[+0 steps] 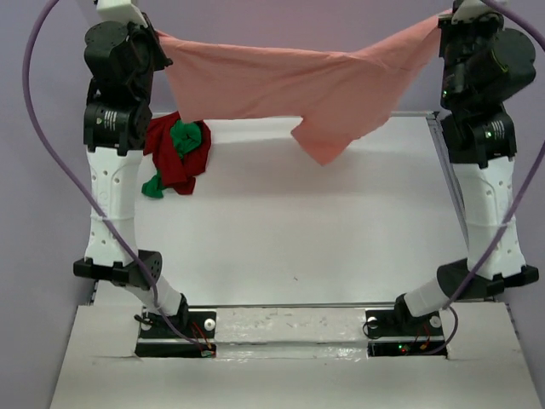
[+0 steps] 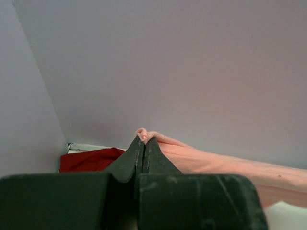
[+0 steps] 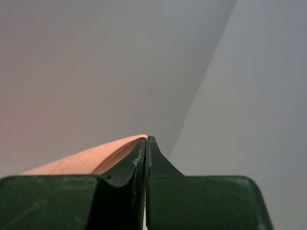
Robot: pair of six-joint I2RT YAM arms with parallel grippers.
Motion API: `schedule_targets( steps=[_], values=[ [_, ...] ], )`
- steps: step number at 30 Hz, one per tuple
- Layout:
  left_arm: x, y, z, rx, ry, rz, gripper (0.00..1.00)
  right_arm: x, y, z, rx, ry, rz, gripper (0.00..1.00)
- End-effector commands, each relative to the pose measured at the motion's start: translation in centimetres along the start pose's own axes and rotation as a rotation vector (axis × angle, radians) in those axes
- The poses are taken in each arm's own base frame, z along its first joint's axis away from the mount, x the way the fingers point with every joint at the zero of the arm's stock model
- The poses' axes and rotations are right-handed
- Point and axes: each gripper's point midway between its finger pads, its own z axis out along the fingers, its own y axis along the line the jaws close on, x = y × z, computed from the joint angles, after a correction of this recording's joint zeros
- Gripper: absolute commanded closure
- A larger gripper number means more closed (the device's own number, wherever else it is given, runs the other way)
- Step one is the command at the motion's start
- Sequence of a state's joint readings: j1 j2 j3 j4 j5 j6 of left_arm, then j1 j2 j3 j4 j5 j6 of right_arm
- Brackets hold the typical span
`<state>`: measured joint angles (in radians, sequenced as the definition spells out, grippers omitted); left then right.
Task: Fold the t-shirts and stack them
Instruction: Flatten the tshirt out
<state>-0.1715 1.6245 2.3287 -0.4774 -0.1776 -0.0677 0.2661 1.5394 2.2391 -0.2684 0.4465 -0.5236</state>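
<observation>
Above the table [image 1: 298, 221], left gripper [image 2: 144, 140] and right gripper [image 3: 146, 140] each clamp the hanging salmon-pink t-shirt [image 1: 281, 85].

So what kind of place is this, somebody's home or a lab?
Most likely a robot lab bench, not a home: a white table, a left arm and right arm bolted at its near edge holding up a pink shirt, plain walls around.

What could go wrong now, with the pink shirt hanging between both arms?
The left gripper and right gripper each pinch just a small edge of the pink shirt, so it might slip. Its hanging flap could land creased. Lowered leftward, it might drape over the red shirt and green shirt.
</observation>
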Motion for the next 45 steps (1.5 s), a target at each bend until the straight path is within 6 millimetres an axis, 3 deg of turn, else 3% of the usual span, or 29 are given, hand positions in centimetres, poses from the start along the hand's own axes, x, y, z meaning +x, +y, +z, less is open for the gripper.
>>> schedule_targets(
  steps=[1,2,3,6,7,8,9,10,14,18,21,22,23,24,25,26,27,28,30,31,33,34,40,42,45],
  values=[
    [-6.0,-1.0,-5.9,0.055,-0.172,-0.044,1.00,-9.0,-6.3,-7.3,0.115,-0.212,0.137,1.00],
    [-5.2,-0.9,-5.9,0.041,-0.156,-0.041,1.00,-8.7,-5.7,-7.8,0.110,-0.195,0.070,1.00],
    [-5.6,-1.5,-7.3,0.058,-0.167,-0.044,1.00,-9.1,-4.9,-8.9,0.096,-0.177,0.084,1.00],
    [-5.2,-1.8,-8.8,0.047,-0.154,-0.048,1.00,-10.3,-6.4,-11.1,0.123,-0.198,0.064,1.00],
    [-6.1,-1.7,-10.2,0.053,-0.172,-0.059,1.00,-10.0,-6.9,-11.8,0.145,-0.170,0.062,1.00],
    [-6.1,-2.1,-10.9,0.057,-0.169,-0.067,1.00,-11.0,-7.7,-13.1,0.141,-0.203,0.131,1.00],
    [-6.2,-2.1,-11.5,0.058,-0.168,-0.069,1.00,-10.8,-7.5,-13.5,0.133,-0.190,0.064,1.00],
    [-7.0,-1.8,-12.6,0.063,-0.187,-0.081,1.00,-10.9,-8.8,-14.1,0.184,-0.195,0.116,1.00],
    [-7.9,-1.5,-14.7,0.076,-0.193,-0.097,1.00,-10.9,-8.5,-14.6,0.167,-0.177,0.091,1.00],
    [-7.3,-1.3,-14.2,0.054,-0.174,-0.073,1.00,-11.4,-6.9,-14.2,0.146,-0.192,0.080,1.00],
    [-6.8,-2.9,-12.3,0.089,-0.164,-0.076,1.00,-12.5,-5.7,-13.6,0.151,-0.219,0.078,1.00],
    [-5.6,-3.9,-10.5,0.094,-0.134,-0.072,1.00,-13.0,-5.6,-13.3,0.160,-0.238,0.080,1.00],
    [-5.3,-4.6,-9.7,0.111,-0.127,-0.074,1.00,-13.2,-3.6,-12.4,0.147,-0.237,0.052,1.00],
    [-5.9,-5.2,-9.2,0.131,-0.142,-0.083,1.00,-13.9,-4.6,-12.0,0.176,-0.254,0.091,1.00],
    [-4.3,-6.2,-7.0,0.134,-0.106,-0.070,1.00,-14.3,-4.4,-11.5,0.182,-0.271,0.111,1.00],
    [-4.1,-6.5,-6.0,0.137,-0.103,-0.073,1.00,-12.9,-1.1,-8.7,0.123,-0.229,-0.017,1.00],
    [-5.0,-7.1,-5.6,0.166,-0.125,-0.082,1.00,-13.9,-2.4,-8.3,0.128,-0.260,0.103,1.00],
    [-4.5,-7.5,-3.7,0.175,-0.122,-0.083,1.00,-12.4,-0.5,-6.0,0.108,-0.247,0.023,1.00],
    [-4.1,-7.8,-1.8,0.191,-0.116,-0.083,1.00,-11.8,-0.1,-4.3,0.110,-0.251,0.026,1.00],
    [-2.1,-8.0,0.7,0.183,-0.078,-0.075,1.00,-11.6,0.2,-3.5,0.103,-0.258,0.069,1.00],
    [-2.7,-7.3,2.1,0.189,-0.103,-0.069,1.00,-9.0,2.1,-0.8,0.060,-0.220,0.042,1.00],
    [-1.3,-7.2,3.6,0.183,-0.082,-0.060,1.00,-8.2,2.6,0.1,0.043,-0.213,0.029,1.00],
    [0.8,-3.5,6.9,0.127,-0.055,-0.032,1.00,-3.8,1.9,3.9,0.048,-0.155,0.041,1.00],
    [0.6,-2.9,7.0,0.122,-0.060,-0.030,1.00,-3.5,2.5,4.1,0.027,-0.151,0.044,1.00],
    [-0.5,-2.8,6.1,0.126,-0.076,-0.039,1.00,-4.3,1.9,3.5,0.027,-0.167,0.057,1.00]
  ],
)
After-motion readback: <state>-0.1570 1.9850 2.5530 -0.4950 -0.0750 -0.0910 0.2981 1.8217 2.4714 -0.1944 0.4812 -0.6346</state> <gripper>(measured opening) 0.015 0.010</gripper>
